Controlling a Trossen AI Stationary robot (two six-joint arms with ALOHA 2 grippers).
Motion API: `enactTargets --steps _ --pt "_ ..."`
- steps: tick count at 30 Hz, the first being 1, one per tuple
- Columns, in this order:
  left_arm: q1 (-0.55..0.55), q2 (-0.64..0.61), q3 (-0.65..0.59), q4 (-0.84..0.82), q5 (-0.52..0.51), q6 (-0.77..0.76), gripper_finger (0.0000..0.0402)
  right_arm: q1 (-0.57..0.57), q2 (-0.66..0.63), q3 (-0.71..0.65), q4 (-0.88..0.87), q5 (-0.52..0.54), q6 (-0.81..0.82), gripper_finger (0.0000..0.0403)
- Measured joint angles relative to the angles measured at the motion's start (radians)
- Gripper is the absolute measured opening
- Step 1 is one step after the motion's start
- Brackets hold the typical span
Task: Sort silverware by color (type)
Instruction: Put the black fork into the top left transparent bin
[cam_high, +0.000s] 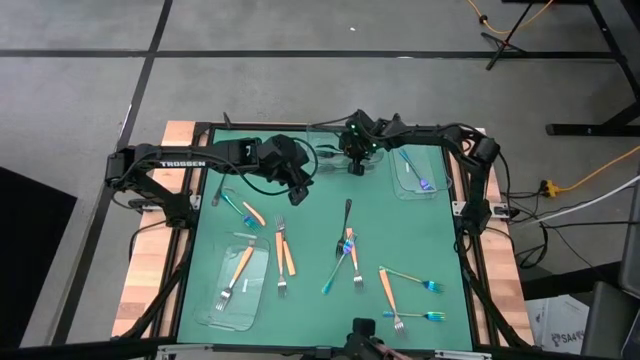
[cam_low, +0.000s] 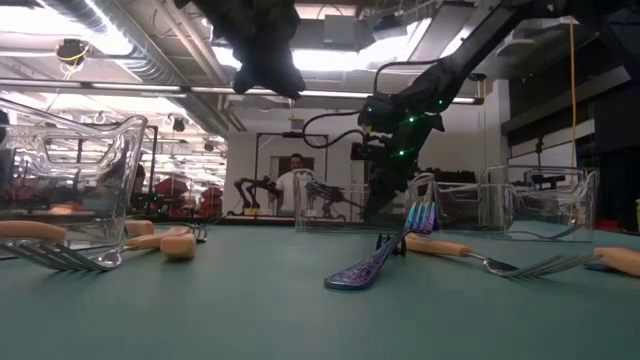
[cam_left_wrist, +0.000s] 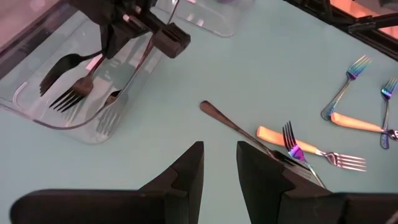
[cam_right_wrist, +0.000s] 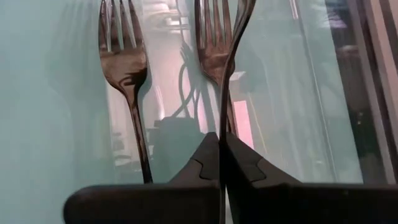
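The right gripper (cam_high: 355, 165) is poised over the clear tray (cam_high: 322, 140) at the far edge of the worktop (cam_high: 310, 215), its jaws pinched shut on a black fork (cam_right_wrist: 225, 74) (the thin handle runs up between them). Another black fork (cam_right_wrist: 127, 68) already lies in that tray. The left gripper (cam_left_wrist: 219, 165) hangs nearby above bare mat, jaws narrowly parted and holding nothing, with a black utensil (cam_left_wrist: 239, 127) lying just ahead of it.

The held fork could be dropped against the tray wall or tip out if released while tilted, and the two arms are close enough that a clash could be caused by a careless move.

Orange-handled forks (cam_high: 284, 250) and iridescent ones (cam_high: 432, 286) are scattered across the near half. The pile at mid-worktop is overlapped and hard to separate, and the far tray's full contents cannot be counted.
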Motion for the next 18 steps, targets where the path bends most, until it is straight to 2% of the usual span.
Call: enactTargets --steps 9,18 --pt "0.0 0.0 0.0 -0.035 0.0 0.0 0.0089 0.001 0.005 0.0 0.002 -0.005 0.0 0.0005" --pt "0.0 0.0 0.0 -0.037 0.0 0.0 0.0089 0.001 0.007 -0.001 0.01 -0.013 0.001 0.0052"
